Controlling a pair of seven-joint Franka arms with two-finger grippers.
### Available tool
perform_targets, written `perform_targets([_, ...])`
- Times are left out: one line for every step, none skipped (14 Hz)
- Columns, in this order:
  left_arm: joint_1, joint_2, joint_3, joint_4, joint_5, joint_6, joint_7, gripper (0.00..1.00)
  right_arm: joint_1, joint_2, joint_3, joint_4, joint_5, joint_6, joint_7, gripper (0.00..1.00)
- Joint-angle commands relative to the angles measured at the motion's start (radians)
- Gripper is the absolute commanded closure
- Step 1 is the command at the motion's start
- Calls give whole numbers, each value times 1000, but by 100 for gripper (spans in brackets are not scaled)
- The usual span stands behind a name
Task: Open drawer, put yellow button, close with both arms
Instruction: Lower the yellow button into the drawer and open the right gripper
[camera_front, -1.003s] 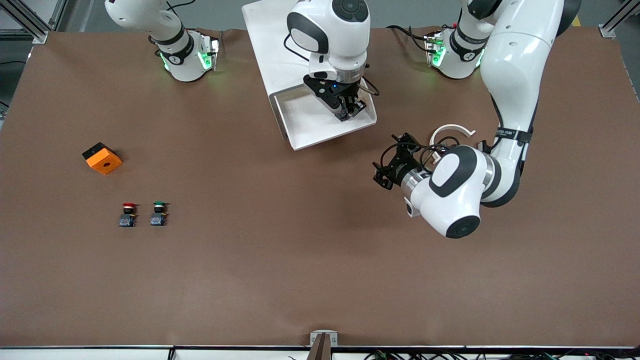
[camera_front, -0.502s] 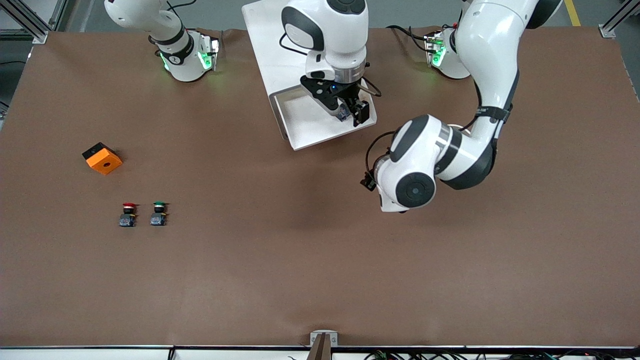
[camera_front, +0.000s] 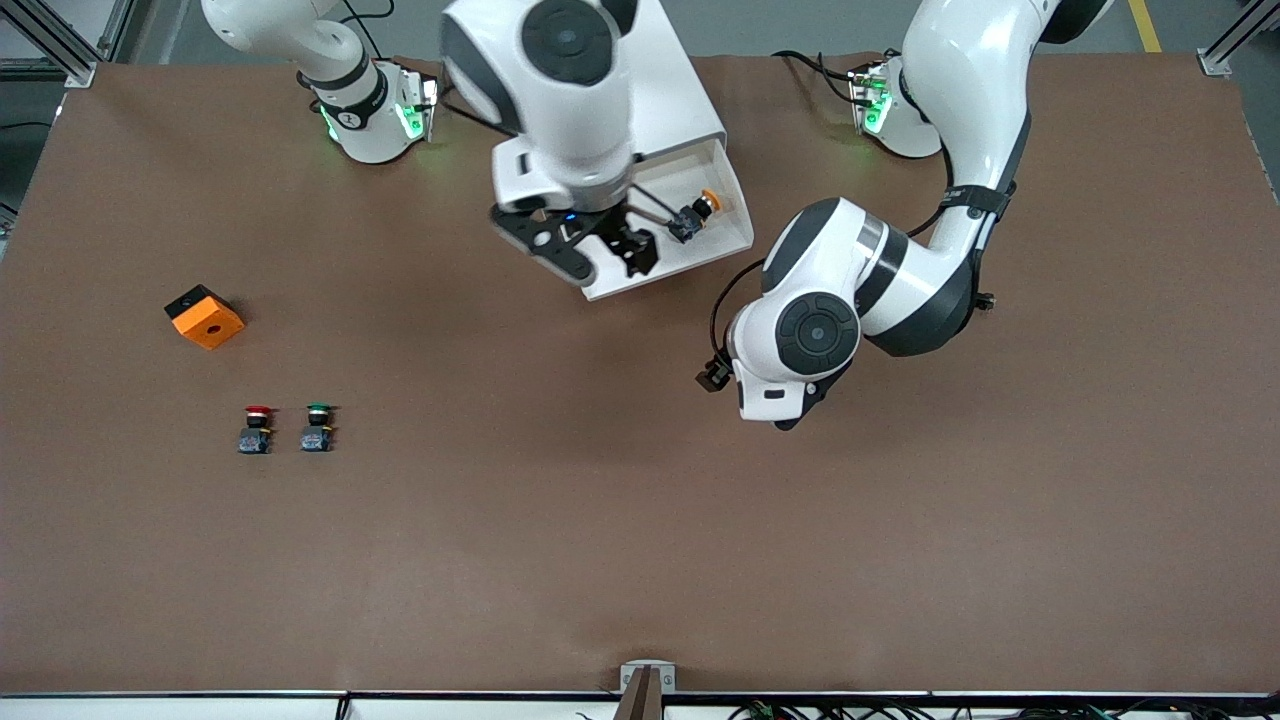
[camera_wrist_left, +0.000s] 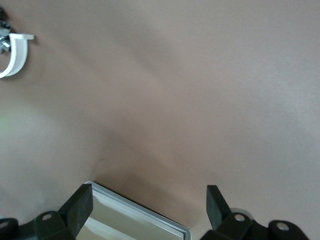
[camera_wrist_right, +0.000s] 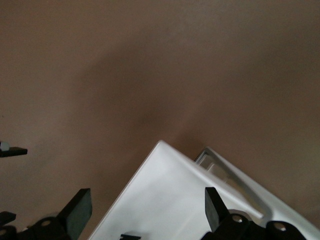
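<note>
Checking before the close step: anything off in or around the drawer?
The yellow button lies tipped on its side in the open drawer, not upright. The cabinet stands askew to the table edges. Nothing spilled or damaged.

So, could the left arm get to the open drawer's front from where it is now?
Probably yes. The left gripper, open, is over bare table beside the drawer, nothing between them. The right gripper, also open, is over the drawer's front edge and might crowd it.

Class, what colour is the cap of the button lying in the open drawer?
Yellow-orange; the button shows best in the front view.
</note>
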Motion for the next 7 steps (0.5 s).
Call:
perform_targets([-4,-21,-8,-14,13,22,147,0,-144,-68,17,-7,31,-98,-253,0])
perform_targets([-4,-35,-14,-14,13,28,180,0,-193,-82,16,-7,30,-127,-330,0])
perform_targets([-5,-45,-21,-17,16,53,188,0,-250,-88,13,-7,30,-150,-423,0])
perform_targets([-10,-49,-28,-18,18,60,188,0,-311,-98,13,-7,28,-179,-532,0])
perform_targets([-25,-55,-28,-20,24,67,189,0,-366,-107,11,-7,24,-210,-644,0])
perform_targets([-38,-56,-29,-20,51,71,192,0,-422,-117,10,-7,17,-239,-741,0])
perform_targets([-53,-59,-38,-20,77,71,194,0,-483,-127,10,-7,17,-262,-839,0])
